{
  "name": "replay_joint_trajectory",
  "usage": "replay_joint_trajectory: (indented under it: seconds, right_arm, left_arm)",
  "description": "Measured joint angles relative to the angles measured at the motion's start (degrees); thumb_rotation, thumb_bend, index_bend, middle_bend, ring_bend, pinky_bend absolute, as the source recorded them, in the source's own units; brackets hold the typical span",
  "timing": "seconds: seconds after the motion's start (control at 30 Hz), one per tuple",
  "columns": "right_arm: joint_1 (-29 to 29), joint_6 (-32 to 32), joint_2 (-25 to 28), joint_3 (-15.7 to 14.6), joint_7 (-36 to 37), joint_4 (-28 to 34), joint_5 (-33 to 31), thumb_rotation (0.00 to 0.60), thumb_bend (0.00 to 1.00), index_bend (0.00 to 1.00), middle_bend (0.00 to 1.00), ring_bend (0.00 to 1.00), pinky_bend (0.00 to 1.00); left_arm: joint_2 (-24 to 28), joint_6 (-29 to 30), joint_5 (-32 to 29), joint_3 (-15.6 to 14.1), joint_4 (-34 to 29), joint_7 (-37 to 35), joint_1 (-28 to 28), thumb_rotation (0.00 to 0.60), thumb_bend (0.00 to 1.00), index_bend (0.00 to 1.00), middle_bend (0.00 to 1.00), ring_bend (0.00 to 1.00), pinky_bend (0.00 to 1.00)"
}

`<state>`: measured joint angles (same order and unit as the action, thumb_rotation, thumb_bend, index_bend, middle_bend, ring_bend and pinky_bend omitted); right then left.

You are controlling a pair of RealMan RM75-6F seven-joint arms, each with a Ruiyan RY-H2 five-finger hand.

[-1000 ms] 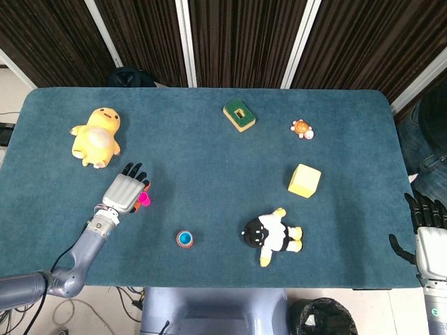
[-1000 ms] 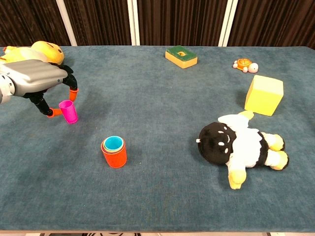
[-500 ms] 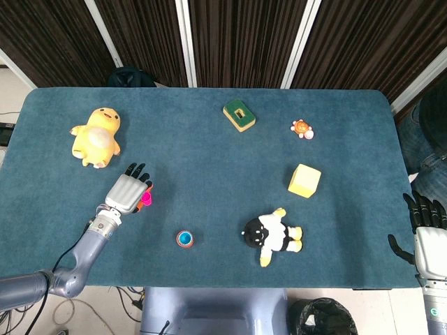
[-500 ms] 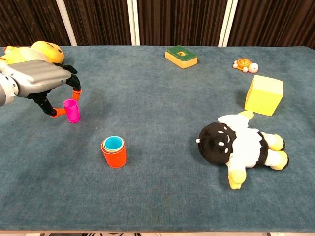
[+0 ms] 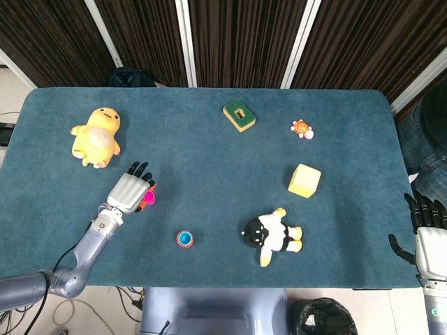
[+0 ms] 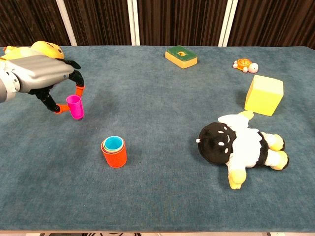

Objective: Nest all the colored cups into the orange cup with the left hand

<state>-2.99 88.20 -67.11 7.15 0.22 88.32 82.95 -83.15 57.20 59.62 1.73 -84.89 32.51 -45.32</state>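
One pink cup (image 6: 75,106) pinched by left robot hand (image 6: 43,78), bare cloth toward orange cup (image 6: 114,153).

1. In the head view the left hand (image 5: 130,191) covers part of the pink cup (image 5: 147,198); the cup's open top shows at the hand's right side.
2. In the chest view the left arm is cut off by the left edge, and the yellow duck plush (image 6: 42,49) sits partly behind the hand.
3. The right hand (image 5: 427,227) shows only at the right edge of the head view, its wrist cut off by the bottom edge; the chest view misses it.
4. How many cups sit inside the orange cup (image 6: 114,153) cannot be told; only coloured rims show.
5. The small turtle toy (image 5: 302,128) is too small for detail.
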Motion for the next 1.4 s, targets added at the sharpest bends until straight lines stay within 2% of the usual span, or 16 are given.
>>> replay_joint_trajectory:
  seconds: [0.33, 0.63, 0.9, 1.4]
  right_arm:
    - [-0.1, -0.1, -0.1, -0.1, -0.4, 0.1, 0.2, 0.6, 0.37, 0.07, 0.05, 0.07, 0.04]
    - [0.0, 0.0, -0.1, 0.0, -0.2, 0.0, 0.0, 0.6, 0.37, 0.07, 0.05, 0.07, 0.04]
    - [0.1, 0.2, 0.0, 0.0, 0.0, 0.1, 0.0, 0.6, 0.37, 0.07, 0.05, 0.07, 0.04]
    - [0.2, 0.2, 0.2, 0.1, 0.1, 0.0, -0.1, 0.6, 0.37, 0.07, 0.05, 0.07, 0.04]
  left_arm:
    - [5.9, 2.8, 5.7, 1.5, -12.5, -3.2, 0.6, 0.6, 0.34, 0.48, 0.27, 0.02, 0.11]
    - [9.6, 0.0, 9.0, 1.0, -23.6, -6.0, 0.2, 0.6, 0.33, 0.48, 0.27, 0.02, 0.11]
    - [9.7, -0.6, 9.7, 0.6, -26.1, -3.7, -0.3, 0.6, 0.33, 0.48, 0.27, 0.02, 0.11]
    - [6.5, -1.7, 7.2, -0.6, -24.4, 0.7, -0.9, 0.6, 0.33, 0.49, 0.27, 0.02, 0.11]
